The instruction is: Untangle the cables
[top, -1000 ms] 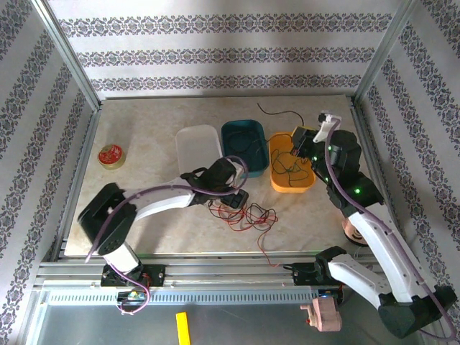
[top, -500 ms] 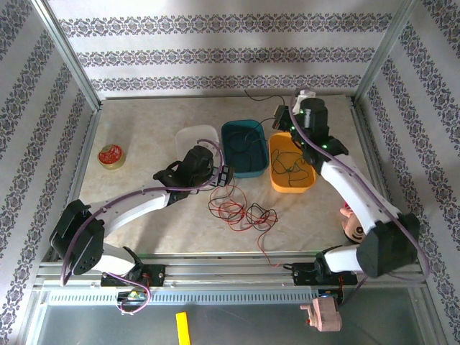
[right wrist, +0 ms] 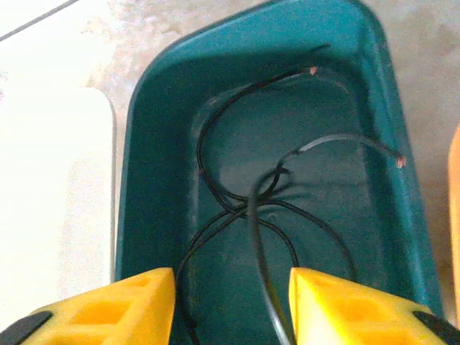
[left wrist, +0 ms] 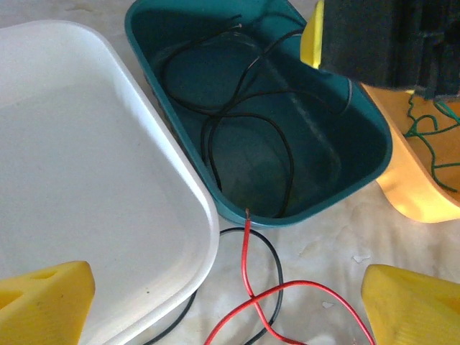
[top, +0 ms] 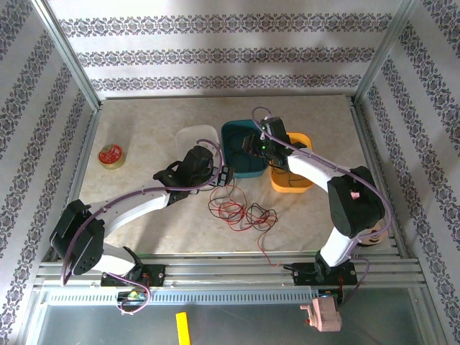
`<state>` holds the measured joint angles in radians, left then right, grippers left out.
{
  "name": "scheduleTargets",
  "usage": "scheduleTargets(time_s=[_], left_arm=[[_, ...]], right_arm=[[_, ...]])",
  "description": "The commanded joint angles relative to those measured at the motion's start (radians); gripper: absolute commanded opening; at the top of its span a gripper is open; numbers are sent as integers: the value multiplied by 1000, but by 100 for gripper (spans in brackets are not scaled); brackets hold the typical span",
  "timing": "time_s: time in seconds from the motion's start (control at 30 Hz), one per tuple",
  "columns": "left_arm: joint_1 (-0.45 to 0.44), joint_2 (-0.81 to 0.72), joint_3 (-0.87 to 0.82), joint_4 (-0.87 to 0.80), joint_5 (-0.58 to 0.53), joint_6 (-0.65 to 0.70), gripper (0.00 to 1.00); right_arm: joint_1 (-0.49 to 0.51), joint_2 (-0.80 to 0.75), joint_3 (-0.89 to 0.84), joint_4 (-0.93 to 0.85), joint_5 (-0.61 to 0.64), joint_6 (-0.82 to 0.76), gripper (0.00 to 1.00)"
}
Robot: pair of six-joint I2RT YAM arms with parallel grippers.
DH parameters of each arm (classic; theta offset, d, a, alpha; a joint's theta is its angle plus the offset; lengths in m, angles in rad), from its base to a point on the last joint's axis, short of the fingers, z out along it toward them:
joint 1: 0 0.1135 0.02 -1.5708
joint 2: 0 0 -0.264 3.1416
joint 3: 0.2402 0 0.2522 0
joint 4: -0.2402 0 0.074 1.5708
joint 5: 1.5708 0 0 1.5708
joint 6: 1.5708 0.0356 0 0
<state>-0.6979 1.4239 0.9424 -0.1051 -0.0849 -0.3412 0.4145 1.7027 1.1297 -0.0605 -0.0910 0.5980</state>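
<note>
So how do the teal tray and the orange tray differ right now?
The teal tray holds black cables; the orange tray holds a green cable. The right gripper hovers above the teal tray, not the orange one. Both lie side by side.

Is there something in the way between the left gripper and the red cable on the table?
Nothing visible. The red cable lies on the bare table in front of the open left gripper, beside the white tray.

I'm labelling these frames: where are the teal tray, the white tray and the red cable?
teal tray (left wrist: 361, 147), left wrist view, right inner wall
white tray (left wrist: 86, 158), left wrist view, bare floor
red cable (left wrist: 245, 250), left wrist view, straight end stretch
</note>
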Motion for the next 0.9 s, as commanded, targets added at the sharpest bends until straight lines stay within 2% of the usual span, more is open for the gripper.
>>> scheduleTargets(time_s=[0.0,0.07,0.23,0.43,0.6,0.73,0.87], left_arm=[[8,0,-4,-13,60,21,95],[6,14,2,-15,117,35,94],[-15,66,16,-19,281,60,93],[-101,165,78,-83,428,143,91],[-177,273,157,-155,384,187,87],[-214,342,211,-198,354,199,80],[-234,390,250,-235,336,208,72]], right_arm=[[-8,-120,-4,-37,80,-16,52],[-8,-183,-28,-50,109,-31,56],[1,-341,-126,-98,93,-58,57],[6,-558,-347,-155,144,-16,57],[-6,-644,-453,-204,196,17,57],[-36,-672,-488,-253,262,65,57],[-88,-697,-519,-259,266,93,57]])
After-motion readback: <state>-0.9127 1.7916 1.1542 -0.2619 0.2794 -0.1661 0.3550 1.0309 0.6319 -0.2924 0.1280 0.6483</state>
